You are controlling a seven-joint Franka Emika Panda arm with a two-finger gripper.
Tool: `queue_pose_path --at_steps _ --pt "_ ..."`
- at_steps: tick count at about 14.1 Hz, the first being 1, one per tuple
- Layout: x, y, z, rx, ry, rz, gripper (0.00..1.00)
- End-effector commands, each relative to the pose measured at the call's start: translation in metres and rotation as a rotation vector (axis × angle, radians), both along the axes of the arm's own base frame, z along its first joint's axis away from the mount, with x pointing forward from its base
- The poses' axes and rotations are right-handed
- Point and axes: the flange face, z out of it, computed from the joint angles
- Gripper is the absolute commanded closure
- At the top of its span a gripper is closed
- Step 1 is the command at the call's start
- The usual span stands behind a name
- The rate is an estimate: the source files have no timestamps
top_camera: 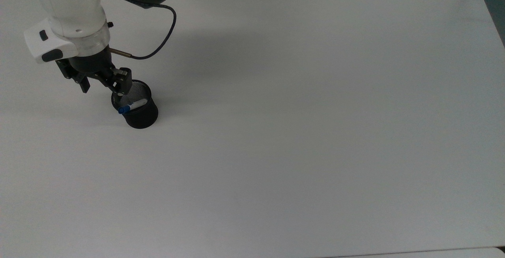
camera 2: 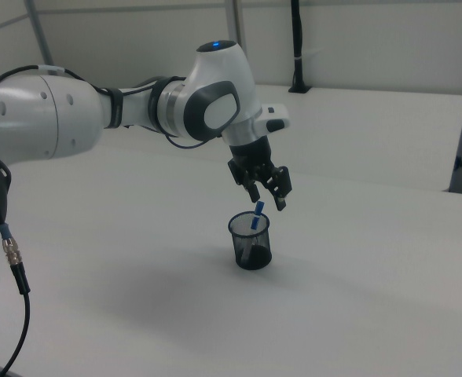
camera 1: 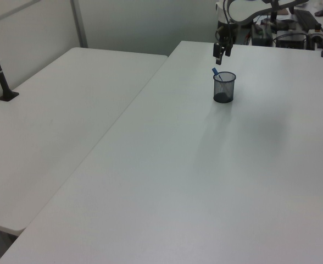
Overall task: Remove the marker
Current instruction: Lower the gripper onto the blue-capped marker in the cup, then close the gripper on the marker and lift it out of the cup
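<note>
Approach stage; marker not yet gripped.
Gripper spread wide, empty, above cup. Remaining: descend, close on blue cap, lift clear.

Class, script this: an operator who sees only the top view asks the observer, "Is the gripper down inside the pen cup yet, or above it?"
Observer: Above it. In the right view the gripper hangs over the mesh cup, fingertips higher than the rim.
Operator: Does the marker stick out?
Observer: Yes. The marker leans in the cup, its blue cap above the rim.
Operator: Any contact?
Observer: None that I can see. In the left view the open gripper appears apart from the cap.
</note>
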Motion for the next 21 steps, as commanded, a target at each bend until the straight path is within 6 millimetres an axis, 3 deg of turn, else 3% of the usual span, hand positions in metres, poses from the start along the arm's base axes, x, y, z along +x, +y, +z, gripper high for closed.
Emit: queue_pose_path --at_steps 1,6,11,13,15,16,18,21 --pt "0.008 0.015 -0.008 0.038 -0.007 0.041 0.37" --pt "0.013 0.029 -0.015 0.052 -0.002 0.06 0.37" --pt "0.023 0.032 -0.033 0.036 -0.029 0.075 0.53" --pt "0.023 0.033 -0.033 0.035 -0.034 0.075 0.63" --pt "0.024 0.037 -0.031 0.036 -0.039 0.081 0.83" --pt "0.024 0.037 -0.03 0.038 -0.041 0.08 0.89" --pt "0.022 0.036 -0.022 0.039 -0.049 0.079 0.97" --pt "0.015 0.032 0.016 0.03 -0.094 0.096 0.98"
